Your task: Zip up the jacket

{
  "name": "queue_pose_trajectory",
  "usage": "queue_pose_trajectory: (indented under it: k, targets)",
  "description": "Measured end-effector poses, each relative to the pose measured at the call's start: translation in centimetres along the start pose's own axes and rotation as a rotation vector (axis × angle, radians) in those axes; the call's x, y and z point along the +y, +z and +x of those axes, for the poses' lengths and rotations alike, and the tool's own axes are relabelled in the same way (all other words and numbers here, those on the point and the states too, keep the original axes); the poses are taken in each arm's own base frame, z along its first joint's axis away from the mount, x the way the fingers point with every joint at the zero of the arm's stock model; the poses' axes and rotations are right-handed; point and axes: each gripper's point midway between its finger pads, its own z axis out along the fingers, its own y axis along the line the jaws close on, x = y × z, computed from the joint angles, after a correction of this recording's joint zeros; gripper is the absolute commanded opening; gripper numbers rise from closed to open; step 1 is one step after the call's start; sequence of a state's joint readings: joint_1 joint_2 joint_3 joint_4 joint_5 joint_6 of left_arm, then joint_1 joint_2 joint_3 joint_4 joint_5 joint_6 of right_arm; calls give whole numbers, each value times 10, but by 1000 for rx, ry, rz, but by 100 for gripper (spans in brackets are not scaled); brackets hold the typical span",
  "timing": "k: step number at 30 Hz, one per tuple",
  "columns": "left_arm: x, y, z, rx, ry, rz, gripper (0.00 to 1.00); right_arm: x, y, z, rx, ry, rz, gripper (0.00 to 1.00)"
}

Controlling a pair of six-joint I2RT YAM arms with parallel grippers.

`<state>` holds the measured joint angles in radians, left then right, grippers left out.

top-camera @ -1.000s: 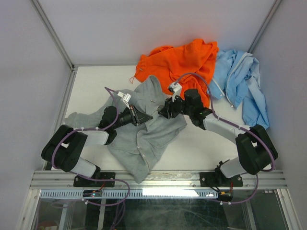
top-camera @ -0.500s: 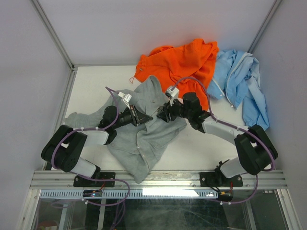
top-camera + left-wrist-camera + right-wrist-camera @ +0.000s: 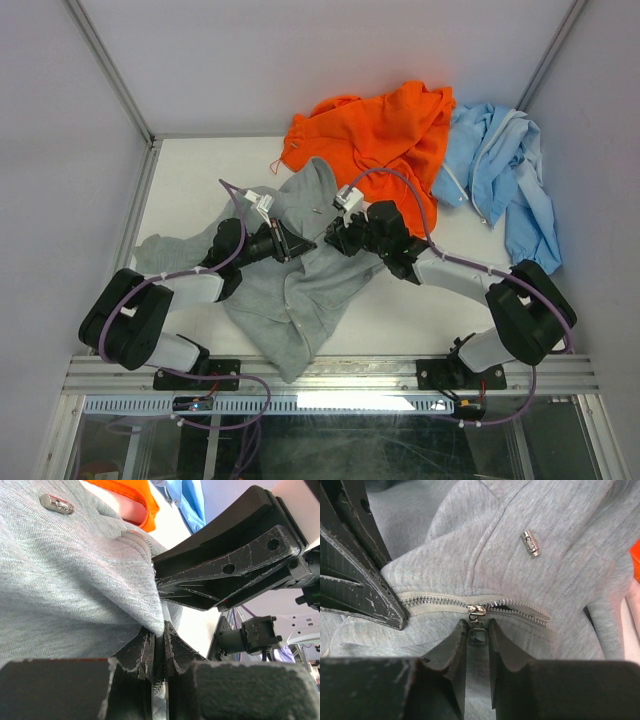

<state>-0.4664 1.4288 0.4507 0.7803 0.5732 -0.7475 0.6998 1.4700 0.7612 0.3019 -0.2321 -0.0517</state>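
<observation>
The left gripper (image 3: pixel 159 652) pinches the grey jacket (image 3: pixel 300 290) by its zipper edge, in the middle of the frame. The right gripper (image 3: pixel 477 626) squeezes the zipper pull (image 3: pixel 478 636).

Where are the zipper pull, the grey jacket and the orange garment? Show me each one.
zipper pull (image 3: pixel 476 629): right wrist view, on its hanging tab.
grey jacket (image 3: pixel 320 300): top external view, on the lower front panel.
orange garment (image 3: pixel 395 125): top external view, on its middle.

The top camera looks down over the table (image 3: pixel 190 190), while the opposed wrist cameras share the jacket's (image 3: pixel 300 295) zipper (image 3: pixel 445 601) close up.
</observation>
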Motion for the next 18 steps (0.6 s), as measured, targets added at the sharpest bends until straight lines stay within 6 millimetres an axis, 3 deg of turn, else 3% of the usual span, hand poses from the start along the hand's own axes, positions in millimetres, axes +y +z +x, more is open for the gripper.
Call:
queue_pose_trajectory:
  k: [7,18]
  targets:
    - [1,0,-5,5,33,-51,0,-3,-4,-6,22,-6,18,0]
    - [13,0,-5,15,45,-155,0,-17,-22,-14,32,121,22,0]
